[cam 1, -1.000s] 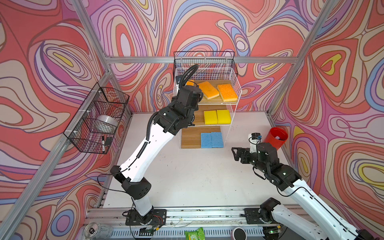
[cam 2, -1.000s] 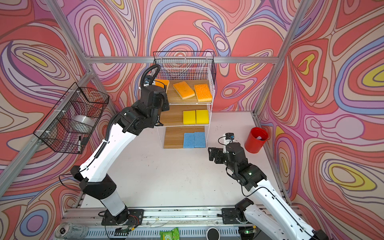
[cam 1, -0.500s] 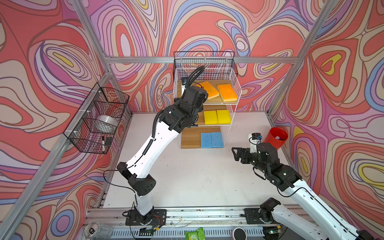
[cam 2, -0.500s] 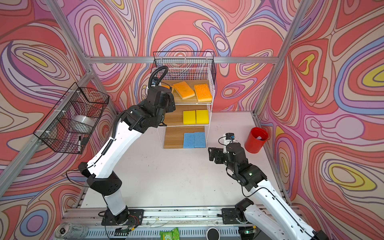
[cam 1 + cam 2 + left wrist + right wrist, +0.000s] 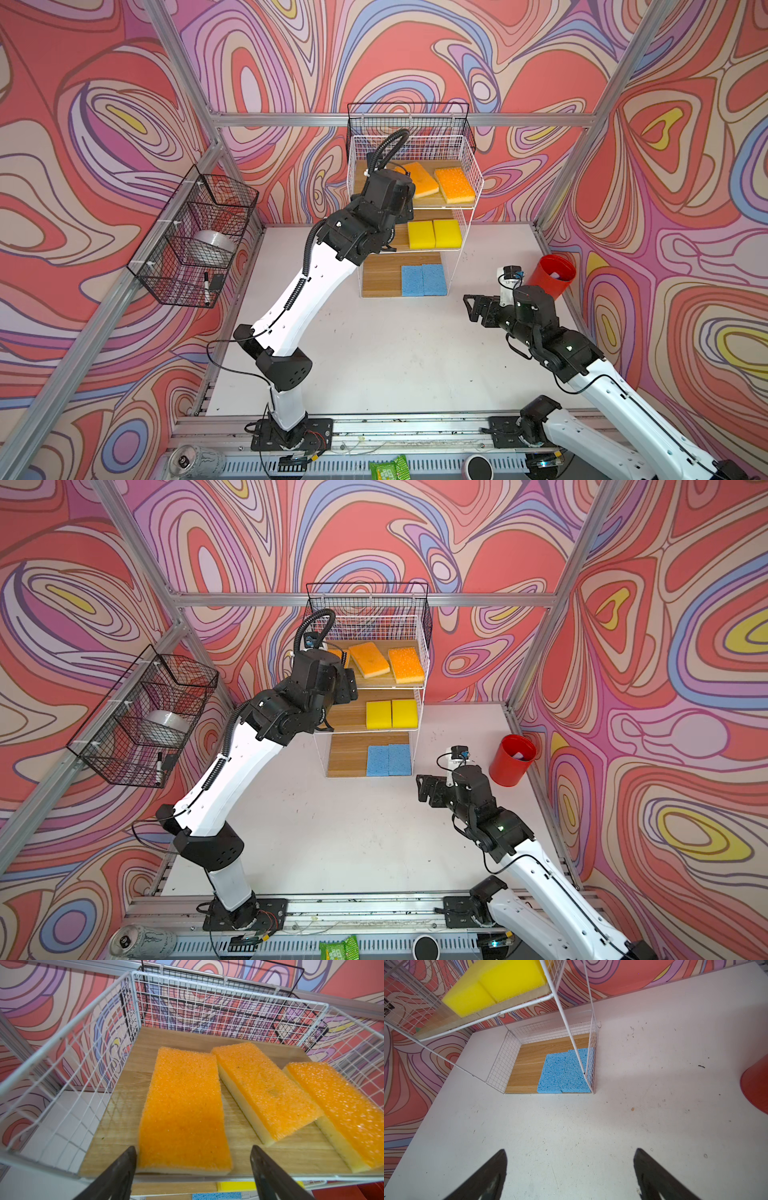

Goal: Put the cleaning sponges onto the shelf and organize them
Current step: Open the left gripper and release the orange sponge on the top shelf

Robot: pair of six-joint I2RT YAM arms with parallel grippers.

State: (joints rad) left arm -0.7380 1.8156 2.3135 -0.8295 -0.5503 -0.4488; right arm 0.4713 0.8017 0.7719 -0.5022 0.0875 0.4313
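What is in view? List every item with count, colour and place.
shelf: one, white wire with wood tiers, back of table
orange sponges: three, orange over pale, top tier
yellow sponges: two, bright yellow, middle tier
blue sponges: two, light blue, bottom tier
cup: one, red, table's right edge
wire baskets: two, black, left wall and behind shelf
tape roll: one, silvery, left basket
marker: one, black-capped, left basket
can: one, silver, front rail
left gripper: one, black, open at top tier
right gripper: one, black, open above table

Both top views look steeply down on the whole surface and shelf. The left wrist view faces the top tier closely, the right wrist view the bottom tier from farther.
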